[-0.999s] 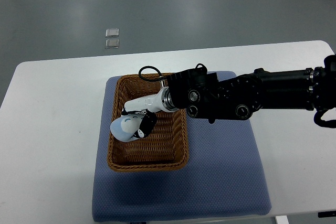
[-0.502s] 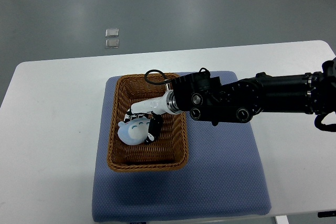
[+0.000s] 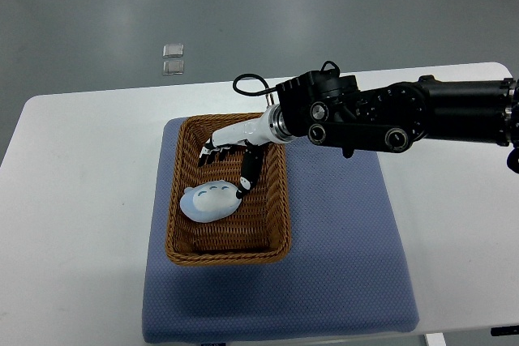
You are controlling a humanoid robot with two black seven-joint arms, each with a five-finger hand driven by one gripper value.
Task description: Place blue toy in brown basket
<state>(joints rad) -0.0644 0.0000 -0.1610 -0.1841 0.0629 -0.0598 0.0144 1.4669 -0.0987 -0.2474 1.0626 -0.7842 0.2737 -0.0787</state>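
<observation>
The pale blue toy (image 3: 209, 201) lies on the bottom of the brown wicker basket (image 3: 185, 252), toward its left side. My right hand (image 3: 229, 155) hangs over the basket's far half, just above and behind the toy. Its fingers are spread and hold nothing; the thumb (image 3: 246, 174) points down near the toy's right end. The black right arm (image 3: 389, 115) comes in from the right edge. The left arm is out of view.
The basket stands on a blue mat (image 3: 340, 257) on a white table (image 3: 73, 224). Two small clear squares (image 3: 173, 58) lie on the grey floor beyond the table. A cable loop (image 3: 247, 83) sticks up from the wrist.
The hand has let go of the toy, which now lies on the basket bottom. The hand has opened and drawn up and back toward the basket's far side.
</observation>
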